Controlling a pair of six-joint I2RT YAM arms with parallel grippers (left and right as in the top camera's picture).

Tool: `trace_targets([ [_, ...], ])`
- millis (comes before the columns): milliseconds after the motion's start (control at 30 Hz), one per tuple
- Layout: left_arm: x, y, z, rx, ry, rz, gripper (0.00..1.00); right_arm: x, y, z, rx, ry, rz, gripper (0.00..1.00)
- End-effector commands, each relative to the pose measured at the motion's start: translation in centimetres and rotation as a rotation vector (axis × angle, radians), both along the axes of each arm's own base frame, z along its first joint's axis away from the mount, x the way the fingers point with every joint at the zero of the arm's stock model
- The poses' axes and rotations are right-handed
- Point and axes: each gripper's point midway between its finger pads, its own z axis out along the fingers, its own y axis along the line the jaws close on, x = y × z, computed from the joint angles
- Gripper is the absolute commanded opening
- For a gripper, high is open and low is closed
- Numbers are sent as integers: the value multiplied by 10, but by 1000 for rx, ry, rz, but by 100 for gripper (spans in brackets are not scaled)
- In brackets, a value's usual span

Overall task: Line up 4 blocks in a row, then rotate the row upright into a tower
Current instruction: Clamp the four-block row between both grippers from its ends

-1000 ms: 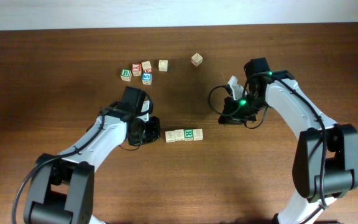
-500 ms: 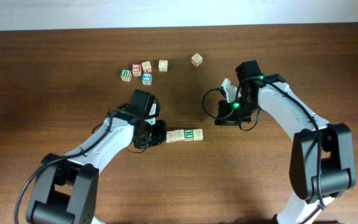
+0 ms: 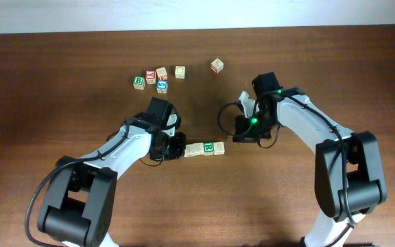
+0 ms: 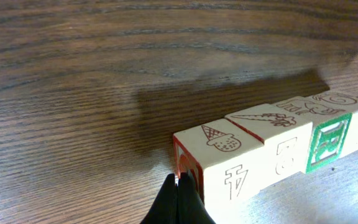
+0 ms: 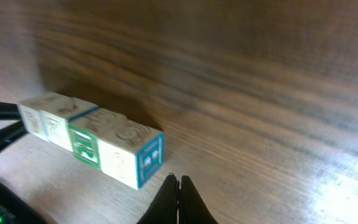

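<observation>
The four blocks (image 3: 204, 148) lie in a straight row at the table's middle, the green-letter cube third from the left. In the left wrist view the row (image 4: 272, 146) runs away to the right, and my left gripper (image 4: 180, 182) is shut with its tip against the red-framed end face. From above, that left gripper (image 3: 180, 148) sits at the row's left end. My right gripper (image 5: 178, 182) is shut and empty, a small gap away from the blue end face of the row (image 5: 92, 140). Overhead, the right gripper (image 3: 234, 137) hangs just up and right of the row.
A cluster of lettered cubes (image 3: 151, 77) lies at the back left, with a lone pale cube (image 3: 180, 71) beside it and another lone cube (image 3: 217, 65) further right. The table's far edge (image 3: 197, 30) runs along the top.
My left gripper has slid right until it meets the row's left end. The right gripper has moved left and nearer to the row's right end. The row has not visibly shifted.
</observation>
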Motion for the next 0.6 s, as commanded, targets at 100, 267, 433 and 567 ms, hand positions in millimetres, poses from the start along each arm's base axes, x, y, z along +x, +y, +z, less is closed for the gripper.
trace_targets([
  [100, 8, -6, 7, -32, -28, -42, 0, -17, 6, -7, -2, 57, 11, 4],
  [267, 7, -6, 7, -32, -27, -41, 0, -20, 9, -12, -6, 84, -1, 4],
  [433, 12, 4, 7, -37, -1, 44, 0, -23, 13, -18, 27, 124, -5, 4],
  [567, 15, 7, 7, -41, -1, 58, 0, -23, 13, -18, 28, 126, -5, 4],
])
